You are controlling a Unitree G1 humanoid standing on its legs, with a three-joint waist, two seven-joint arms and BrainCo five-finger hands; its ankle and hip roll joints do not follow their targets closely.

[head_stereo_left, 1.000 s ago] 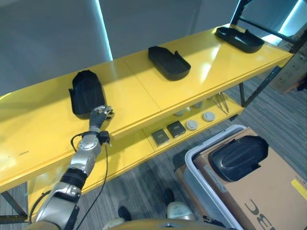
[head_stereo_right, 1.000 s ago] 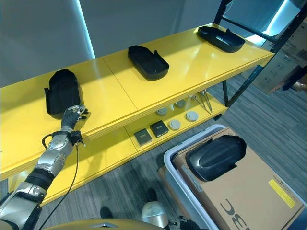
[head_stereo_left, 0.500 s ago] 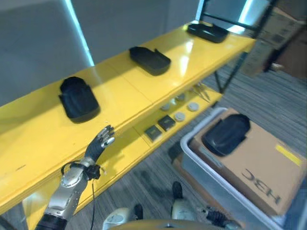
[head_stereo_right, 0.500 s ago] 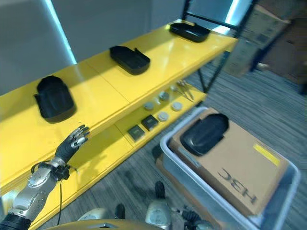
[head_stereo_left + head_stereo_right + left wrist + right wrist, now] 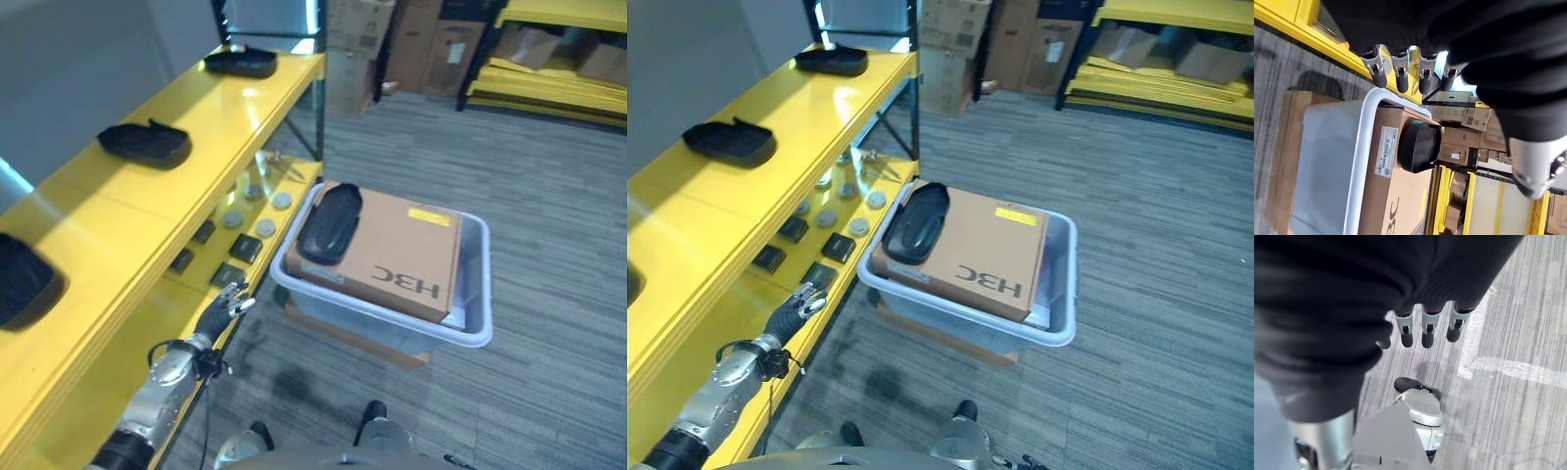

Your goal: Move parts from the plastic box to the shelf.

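Black part (image 5: 328, 223) on the box-borne carton (left hand (image 5: 223, 306) empty).

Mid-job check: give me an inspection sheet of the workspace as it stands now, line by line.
Surface: yellow shelf with top and lower levels.
Job's things: three black parts on the top level, far, middle, near; a fourth black part lies on the cardboard box in the plastic box.
Clutter: round discs and dark square pieces on the lower level.
Robot hands: left robot hand open, holding nothing, beside the lower level's edge; right robot hand open, holding nothing, above the floor.
Cables: a black cable looped at the left wrist.
Surroundings: grey carpet floor; stacked cartons and more yellow racking beyond.
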